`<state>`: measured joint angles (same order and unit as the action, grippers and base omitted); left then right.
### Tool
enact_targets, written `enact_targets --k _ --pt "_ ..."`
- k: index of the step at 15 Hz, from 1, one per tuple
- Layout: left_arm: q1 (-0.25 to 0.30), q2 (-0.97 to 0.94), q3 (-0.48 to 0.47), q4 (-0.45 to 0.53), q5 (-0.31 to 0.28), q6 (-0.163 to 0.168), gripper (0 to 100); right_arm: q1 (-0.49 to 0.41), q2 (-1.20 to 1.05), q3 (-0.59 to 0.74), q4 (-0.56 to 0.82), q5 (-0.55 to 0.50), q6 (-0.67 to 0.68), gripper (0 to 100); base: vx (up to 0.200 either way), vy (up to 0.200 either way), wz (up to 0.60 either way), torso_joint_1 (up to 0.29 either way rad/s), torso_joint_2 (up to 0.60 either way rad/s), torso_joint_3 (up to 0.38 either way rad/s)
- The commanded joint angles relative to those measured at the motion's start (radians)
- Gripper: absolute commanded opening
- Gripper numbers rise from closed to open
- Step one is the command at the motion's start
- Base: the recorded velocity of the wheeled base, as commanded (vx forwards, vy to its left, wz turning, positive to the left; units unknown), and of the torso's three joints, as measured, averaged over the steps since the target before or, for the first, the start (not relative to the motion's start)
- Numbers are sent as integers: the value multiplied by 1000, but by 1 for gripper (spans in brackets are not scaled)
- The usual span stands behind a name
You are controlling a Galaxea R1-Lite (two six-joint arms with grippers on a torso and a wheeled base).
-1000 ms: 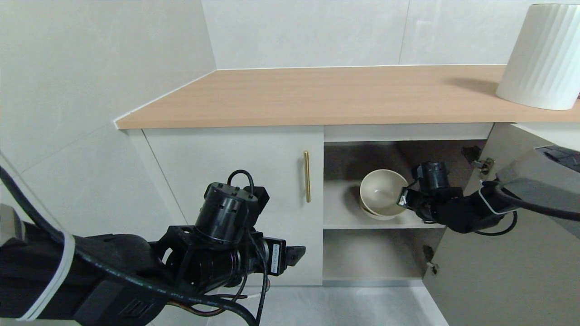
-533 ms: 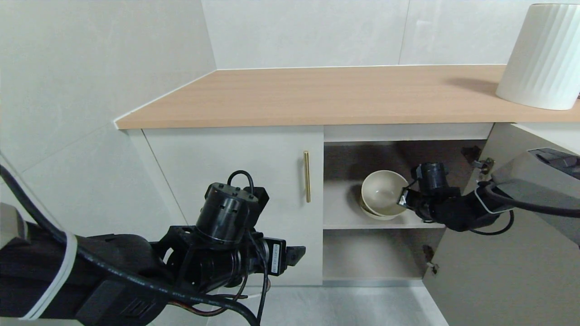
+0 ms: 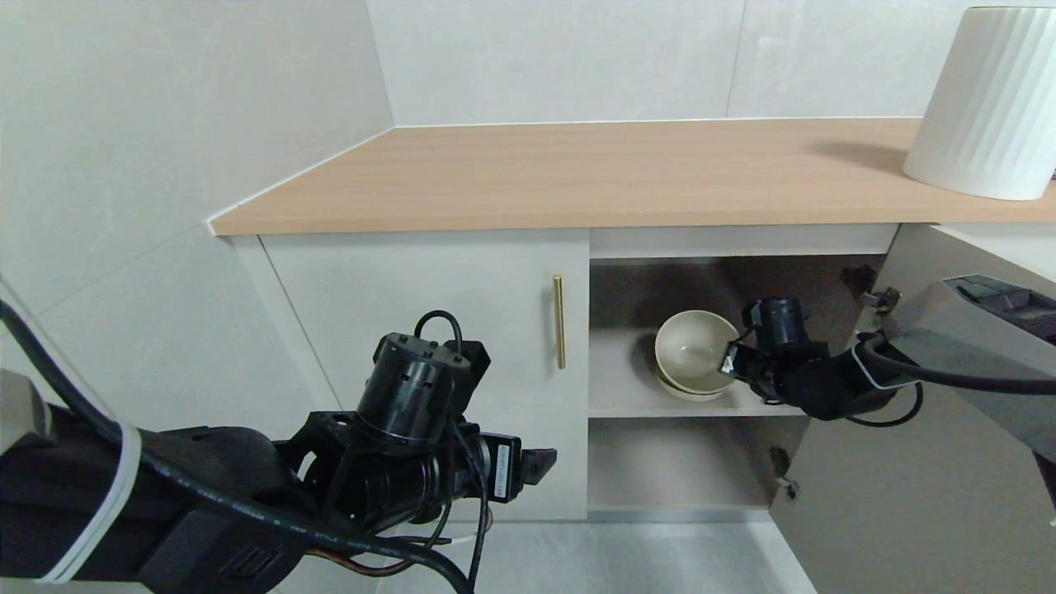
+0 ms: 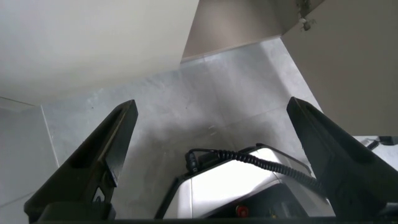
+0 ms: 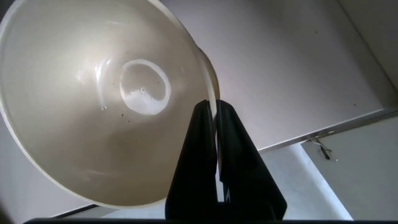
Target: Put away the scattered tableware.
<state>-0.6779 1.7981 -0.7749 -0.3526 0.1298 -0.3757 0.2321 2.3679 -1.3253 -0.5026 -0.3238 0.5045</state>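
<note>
One tilted bowl lies left of the right gripper, rim clamped, above another dish. Left gripper gapes.

Left cupboard door shut and in the way, right door swung wide open, tilted bowl pinched by the right gripper blocks the front middle of the upper shelf, some room toward that shelf's left edge, lower shelf open at its front edge.

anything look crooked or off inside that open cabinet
The cream bowl on the upper shelf sits tipped, its mouth facing outward, over a second dish, since the right gripper pinches its rim. Nothing looks spilled or broken.
</note>
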Motion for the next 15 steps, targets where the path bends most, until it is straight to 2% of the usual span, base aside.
enact_targets --k 1,9,11,14,15 --pt "0 4 -1 0 1 0 100 1 5 -6 -1 0 0 100 0 0 0 0 0 0" --pt "1 1 -3 -2 1 -3 100 9 -10 1 -1 0 8 100 0 0 0 0 0 0" --pt "15 -20 -3 -26 1 -22 100 12 -87 72 1 11 6 100 0 0 0 0 0 0" --pt "49 -102 11 -25 1 -22 100 52 -299 278 18 75 -1 100 0 0 0 0 0 0" --pt "69 -149 43 -29 1 -22 100 76 -383 348 36 101 -12 100 0 0 0 0 0 0"
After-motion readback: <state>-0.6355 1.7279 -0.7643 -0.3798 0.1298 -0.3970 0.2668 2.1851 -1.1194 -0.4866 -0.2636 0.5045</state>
